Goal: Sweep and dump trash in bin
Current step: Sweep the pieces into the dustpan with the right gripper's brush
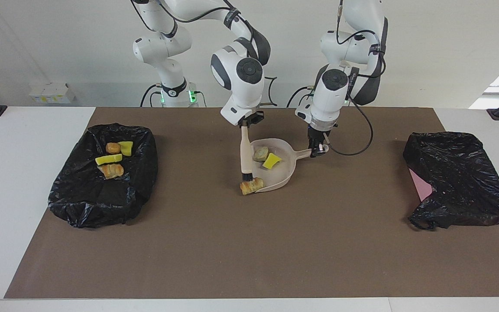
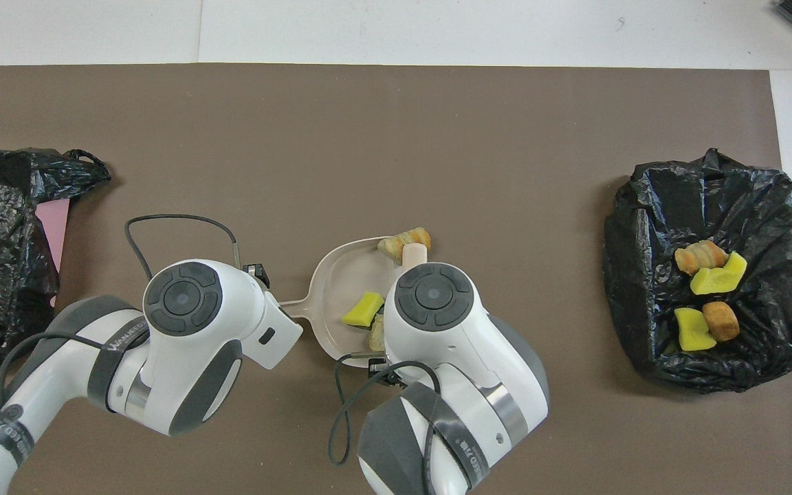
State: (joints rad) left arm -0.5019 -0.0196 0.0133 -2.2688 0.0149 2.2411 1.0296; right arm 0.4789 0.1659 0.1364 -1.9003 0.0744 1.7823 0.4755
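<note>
A beige dustpan (image 1: pixel 287 167) lies on the brown mat at mid-table. My left gripper (image 1: pixel 319 149) is shut on its handle. My right gripper (image 1: pixel 245 122) is shut on a beige brush (image 1: pixel 245 149), held upright with its black bristles down. The bristles touch an orange-brown lump of trash (image 1: pixel 251 185) at the pan's lip. A tan lump (image 1: pixel 260 154) and a yellow chunk (image 1: pixel 271 161) lie in the pan. In the overhead view the pan (image 2: pixel 331 265), the yellow chunk (image 2: pixel 363 309) and the orange-brown lump (image 2: pixel 403 240) show, and the arms' wrists cover both grippers.
A black-bag-lined bin (image 1: pixel 143 173) at the right arm's end of the mat holds several yellow and orange-brown pieces (image 1: pixel 111 170). A second black bag (image 1: pixel 457 182) with something pink under it lies at the left arm's end. White table (image 1: pixel 24 173) borders the mat.
</note>
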